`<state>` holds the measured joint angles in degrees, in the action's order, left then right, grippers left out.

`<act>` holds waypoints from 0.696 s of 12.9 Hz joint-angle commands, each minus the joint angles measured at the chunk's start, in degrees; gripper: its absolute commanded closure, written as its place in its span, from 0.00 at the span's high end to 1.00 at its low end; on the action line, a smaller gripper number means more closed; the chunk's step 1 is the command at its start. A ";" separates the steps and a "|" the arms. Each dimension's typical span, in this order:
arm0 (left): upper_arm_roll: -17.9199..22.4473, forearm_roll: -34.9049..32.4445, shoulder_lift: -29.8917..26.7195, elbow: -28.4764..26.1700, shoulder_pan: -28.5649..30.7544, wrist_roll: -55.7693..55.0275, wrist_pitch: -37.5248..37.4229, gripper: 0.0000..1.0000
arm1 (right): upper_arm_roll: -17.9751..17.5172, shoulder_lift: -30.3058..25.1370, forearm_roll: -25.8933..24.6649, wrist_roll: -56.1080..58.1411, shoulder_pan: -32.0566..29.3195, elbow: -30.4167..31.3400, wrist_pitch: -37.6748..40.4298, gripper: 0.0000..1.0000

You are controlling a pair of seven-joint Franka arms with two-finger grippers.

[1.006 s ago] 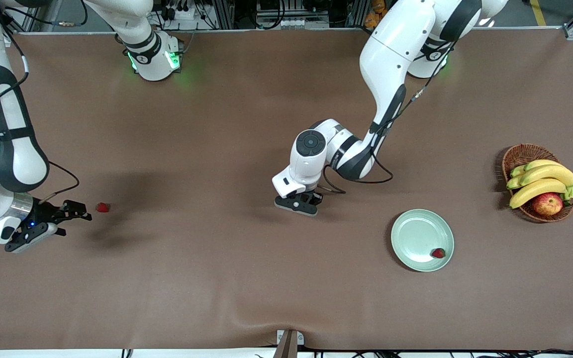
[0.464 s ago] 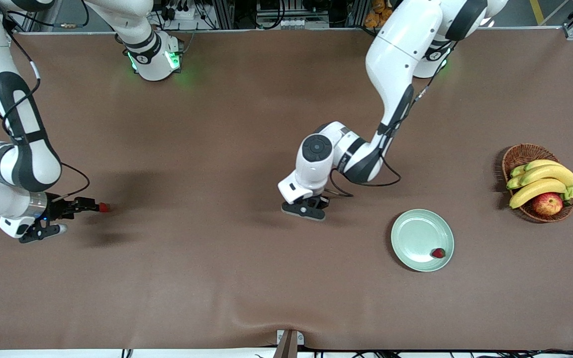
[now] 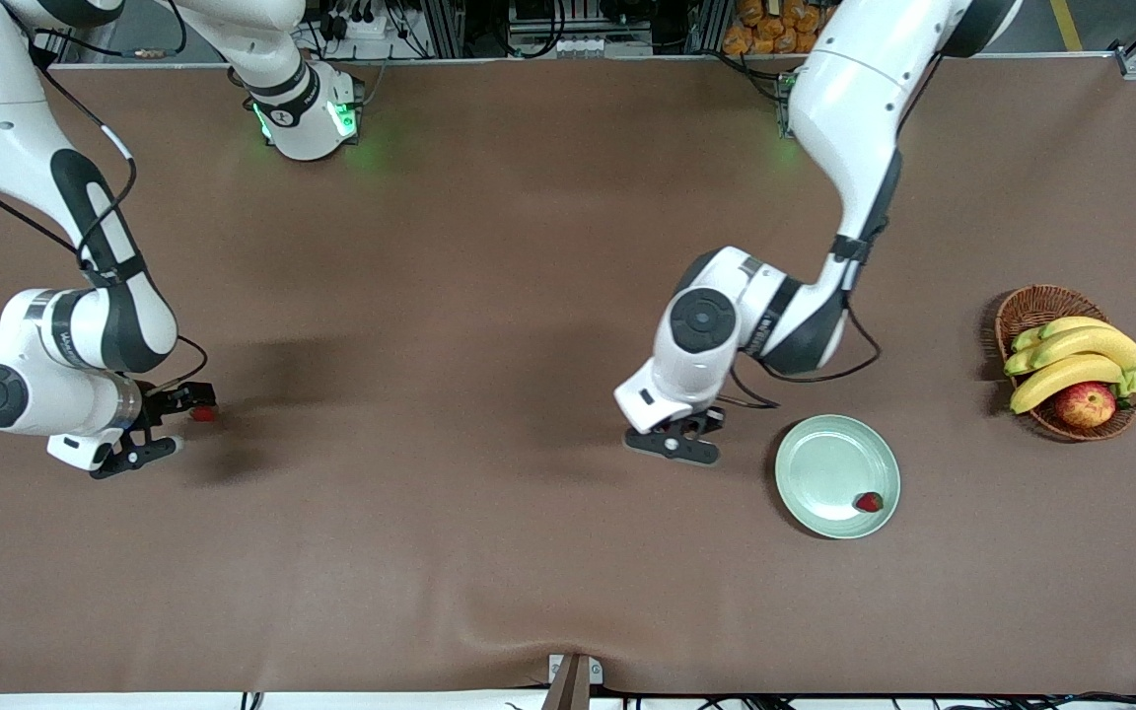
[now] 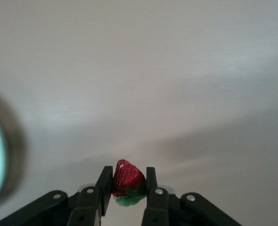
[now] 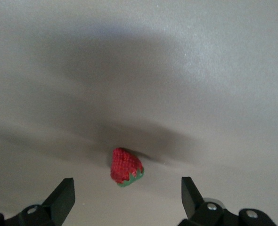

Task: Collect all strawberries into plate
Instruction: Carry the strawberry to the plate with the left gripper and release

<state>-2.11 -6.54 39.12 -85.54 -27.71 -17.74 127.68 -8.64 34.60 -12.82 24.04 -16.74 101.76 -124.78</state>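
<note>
We counted three strawberries, one plate and two grippers on the brown table.

Our left gripper [image 3: 691,441] hung over the table just beside the pale green plate [image 3: 824,463], its fingers [image 4: 104,183] clamped on one strawberry [image 4: 127,177], green cap toward the wrist. A second strawberry [image 3: 868,502] lay in the plate, near the rim nearest the front camera. Our right gripper [image 3: 174,424] was low at the right arm's end of the table, its fingers [image 5: 63,194] spread wide with nothing between them, and the third strawberry [image 3: 201,414] lay on the table just ahead of the fingertips. A basket [image 3: 1031,306] held several bananas [image 3: 1071,360] and one apple [image 3: 1086,404], well apart from both grippers.
</note>
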 commanded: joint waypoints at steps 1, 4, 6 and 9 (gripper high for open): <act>-1.06 -1.11 -7.72 -7.70 7.20 9.09 -1.38 0.05 | 0.20 0.73 -2.56 4.15 0.48 0.63 -3.26 1.00; -1.15 -0.49 -8.10 -9.21 14.94 20.61 -1.38 0.06 | 0.20 1.26 -2.56 8.56 0.65 1.59 -4.42 1.00; -1.06 -0.58 -5.65 -9.03 16.89 22.57 0.88 0.07 | 0.20 0.91 -2.90 8.65 0.65 2.73 -4.59 1.00; -0.97 -0.75 -0.90 -8.68 18.21 23.98 9.14 0.31 | 0.20 0.47 -3.00 8.66 0.48 4.40 -5.12 1.00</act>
<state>-2.51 -6.54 35.61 -94.71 -9.92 5.62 132.82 -8.61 36.54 -14.52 32.29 -16.26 103.53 -128.72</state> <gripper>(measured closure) 0.670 0.000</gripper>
